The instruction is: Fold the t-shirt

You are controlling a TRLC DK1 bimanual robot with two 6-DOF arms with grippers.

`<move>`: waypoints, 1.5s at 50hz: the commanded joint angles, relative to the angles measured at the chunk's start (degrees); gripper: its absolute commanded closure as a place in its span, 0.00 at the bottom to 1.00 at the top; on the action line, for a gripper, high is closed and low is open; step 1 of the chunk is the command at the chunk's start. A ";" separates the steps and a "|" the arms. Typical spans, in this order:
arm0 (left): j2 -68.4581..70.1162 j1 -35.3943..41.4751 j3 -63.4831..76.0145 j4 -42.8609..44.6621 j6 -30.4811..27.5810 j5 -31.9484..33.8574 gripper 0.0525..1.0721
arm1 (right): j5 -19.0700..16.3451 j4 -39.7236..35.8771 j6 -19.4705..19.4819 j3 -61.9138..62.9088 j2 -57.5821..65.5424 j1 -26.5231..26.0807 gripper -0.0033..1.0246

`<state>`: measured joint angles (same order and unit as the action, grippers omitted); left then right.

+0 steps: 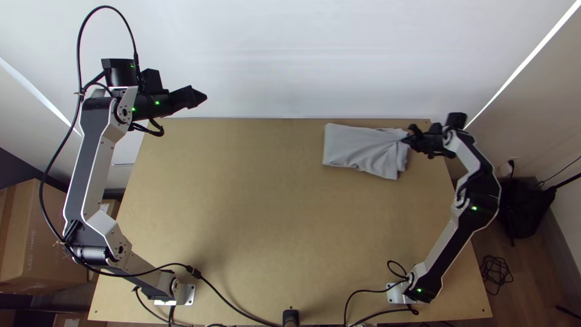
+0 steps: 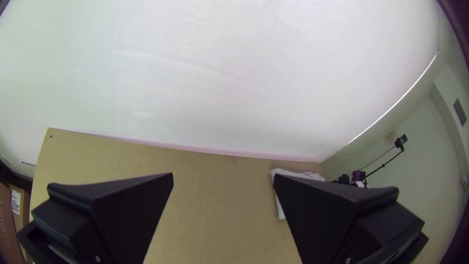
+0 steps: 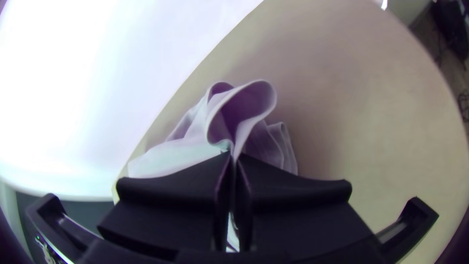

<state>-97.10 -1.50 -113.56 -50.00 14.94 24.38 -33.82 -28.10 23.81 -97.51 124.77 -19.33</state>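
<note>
Folding looks mostly done: the t-shirt lies in a compact bundle at the far right of the desk, one end pinched by the right gripper. The left gripper gapes wide; release and smoothing probably remain.

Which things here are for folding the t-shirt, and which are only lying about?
For the job:
t-shirt
right gripper, jaws shut on the t-shirt
left gripper, jaws open

Lying about:
cardboard box
tangled cable on the floor

A robotics lab of sorts — two robot arms on a wooden table, cardboard boxes, black cables.
</note>
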 commanded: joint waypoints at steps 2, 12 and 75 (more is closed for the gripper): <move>2.09 0.79 0.09 0.60 -0.44 0.67 0.04 | 2.18 1.64 3.78 1.98 -2.69 -6.77 0.98; 2.79 1.15 0.35 0.60 -0.44 1.46 0.04 | 3.59 3.05 3.87 7.25 -4.98 -14.94 0.98; 43.05 -4.13 29.36 26.00 -7.03 -14.98 0.04 | 24.42 23.44 -18.54 16.22 -78.01 -2.38 0.04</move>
<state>-59.40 -5.37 -87.42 -27.70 9.85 11.73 -11.68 -11.94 5.74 -82.13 53.28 -25.43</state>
